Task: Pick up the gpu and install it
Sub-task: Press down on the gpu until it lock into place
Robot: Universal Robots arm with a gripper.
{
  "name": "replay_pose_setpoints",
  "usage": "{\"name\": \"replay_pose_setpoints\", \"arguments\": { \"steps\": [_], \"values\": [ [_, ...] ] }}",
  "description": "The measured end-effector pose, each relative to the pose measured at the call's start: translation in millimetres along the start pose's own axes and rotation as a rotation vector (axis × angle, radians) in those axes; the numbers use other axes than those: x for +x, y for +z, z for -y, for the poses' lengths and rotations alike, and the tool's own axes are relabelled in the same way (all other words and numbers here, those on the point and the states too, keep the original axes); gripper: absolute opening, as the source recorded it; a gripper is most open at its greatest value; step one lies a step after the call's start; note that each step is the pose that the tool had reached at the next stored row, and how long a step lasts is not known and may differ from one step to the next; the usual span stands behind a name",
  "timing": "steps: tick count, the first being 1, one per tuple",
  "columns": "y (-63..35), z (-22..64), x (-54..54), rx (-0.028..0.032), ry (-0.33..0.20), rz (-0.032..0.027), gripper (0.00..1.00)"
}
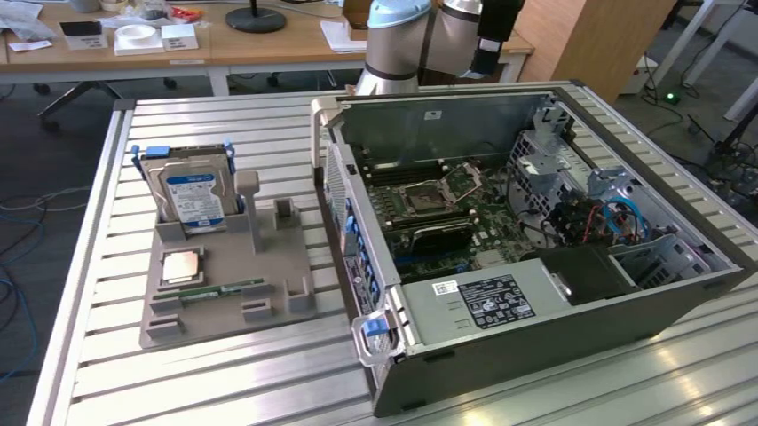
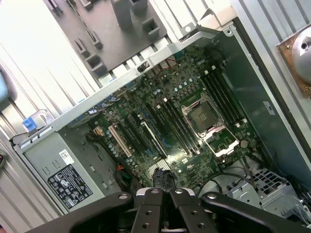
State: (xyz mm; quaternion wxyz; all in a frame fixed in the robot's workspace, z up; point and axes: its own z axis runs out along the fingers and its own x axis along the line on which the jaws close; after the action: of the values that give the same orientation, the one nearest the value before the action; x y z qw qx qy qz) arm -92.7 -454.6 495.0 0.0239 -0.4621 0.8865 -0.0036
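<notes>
The gpu [image 1: 434,234] is a thin dark card standing on edge in a slot of the motherboard [image 1: 474,209], inside the open computer case [image 1: 498,311]. From the wrist view it shows edge-on as a narrow strip [image 2: 153,138] between the slots. My gripper [image 1: 485,69] hangs above the inside of the case, well clear of the card. In the wrist view its fingers [image 2: 164,178] are shut together with nothing between them.
On the exterior view's left, a grey fixture tray [image 1: 219,306] carries a silver hard drive with a blue label [image 1: 193,197], a CPU [image 1: 181,265] and a green RAM stick [image 1: 213,290]. The power supply [image 1: 485,302] fills the case's near corner. Cables and drive cages [image 1: 592,213] crowd its right side.
</notes>
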Motion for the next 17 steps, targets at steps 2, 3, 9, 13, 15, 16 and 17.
{"name": "replay_pose_setpoints", "arguments": {
  "steps": [2, 3, 9, 13, 15, 16, 17],
  "values": [
    [0.0, 0.0, 0.0, -0.0002, -0.007, 0.0002, 0.11],
    [0.1, 0.0, 0.0, -0.0006, -0.017, 0.0005, 0.11],
    [0.4, 0.0, 0.0, -0.0041, -0.106, 0.003, 0.11],
    [0.8, 0.0, 0.0, -0.0067, -0.174, 0.0047, 0.11],
    [1.2, 0.0, 0.0, -0.0081, -0.207, 0.0058, 0.11],
    [1.4, -0.1, 0.0, -0.0087, -0.223, 0.0063, 0.11],
    [1.6, -0.1, 0.0, -0.0093, -0.239, 0.0067, 0.11]
  ]
}}
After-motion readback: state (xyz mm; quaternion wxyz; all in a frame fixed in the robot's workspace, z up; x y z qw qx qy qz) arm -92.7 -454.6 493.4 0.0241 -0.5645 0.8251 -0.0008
